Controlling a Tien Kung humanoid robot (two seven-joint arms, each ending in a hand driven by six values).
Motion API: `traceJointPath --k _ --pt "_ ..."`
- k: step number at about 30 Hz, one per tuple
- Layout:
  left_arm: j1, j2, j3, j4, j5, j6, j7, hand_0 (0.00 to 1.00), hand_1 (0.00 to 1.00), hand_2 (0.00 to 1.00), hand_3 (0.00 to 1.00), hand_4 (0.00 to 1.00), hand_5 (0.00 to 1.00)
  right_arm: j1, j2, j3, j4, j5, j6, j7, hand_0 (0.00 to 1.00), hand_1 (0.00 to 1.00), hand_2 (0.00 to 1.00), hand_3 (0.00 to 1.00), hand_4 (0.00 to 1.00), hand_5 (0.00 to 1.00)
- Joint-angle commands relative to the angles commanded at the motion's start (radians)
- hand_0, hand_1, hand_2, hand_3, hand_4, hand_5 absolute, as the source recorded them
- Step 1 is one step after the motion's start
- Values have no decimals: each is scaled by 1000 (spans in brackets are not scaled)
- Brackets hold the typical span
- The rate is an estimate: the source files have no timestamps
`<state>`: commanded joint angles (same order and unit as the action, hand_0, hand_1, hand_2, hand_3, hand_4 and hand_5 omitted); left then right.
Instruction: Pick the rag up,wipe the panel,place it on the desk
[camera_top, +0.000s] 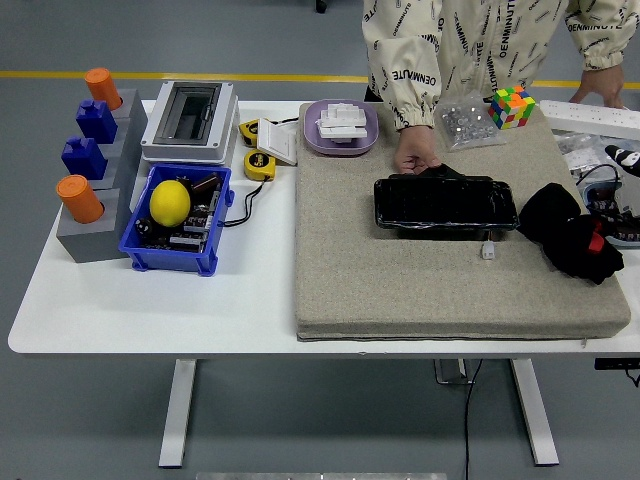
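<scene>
A glossy black panel (445, 203) lies flat on the grey felt mat (400, 280), right of centre. A crumpled black rag (572, 235) with a red tag sits on the mat just right of the panel, with nothing holding it. A person stands at the far side; one hand (415, 157) rests on the panel's far left corner, and the other hand (600, 88) is on a white strip (590, 117). At the right edge a small black and white part (627, 156), perhaps my right hand, pokes in above the rag. My left arm is out of sight.
On the mat's far edge stand a purple tray (342, 128), a clear bag of small parts (466, 122) and a colour cube (512, 106). Left of the mat are a blue bin (178, 222) holding a lemon, a white box (190, 120), tape measures and a grey block stand (90, 170). Cabled parts (605, 195) lie at the right.
</scene>
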<state>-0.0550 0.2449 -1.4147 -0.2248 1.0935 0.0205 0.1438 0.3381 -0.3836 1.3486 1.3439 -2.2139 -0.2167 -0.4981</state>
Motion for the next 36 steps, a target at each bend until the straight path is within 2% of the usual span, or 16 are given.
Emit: traceJointPath --k 7,11,15,27,36 --pt "1 1 7 -1 -2 0 0 604 642 657 561 627 444 -3 68 -18 -47 17 -72 -36 664 660 729 737 998 634" --pt "1 1 11 -1 -4 0 0 604 641 657 560 628 445 4 83 -37 -100 26 -115 -13 667 660 726 736 998 632" --pt "0 0 13 -1 -5 0 0 604 641 657 560 628 445 10 92 -48 -143 38 -138 11 667 660 726 736 998 632" --pt "-1 -4 6 1 -5 0 0 605 641 656 561 627 445 13 99 -61 -214 68 -157 60 670 658 722 730 998 629" --pt "-6 -9 9 0 -9 -1 0 604 641 657 560 627 445 9 102 -76 -232 83 -164 84 675 657 722 726 998 632"
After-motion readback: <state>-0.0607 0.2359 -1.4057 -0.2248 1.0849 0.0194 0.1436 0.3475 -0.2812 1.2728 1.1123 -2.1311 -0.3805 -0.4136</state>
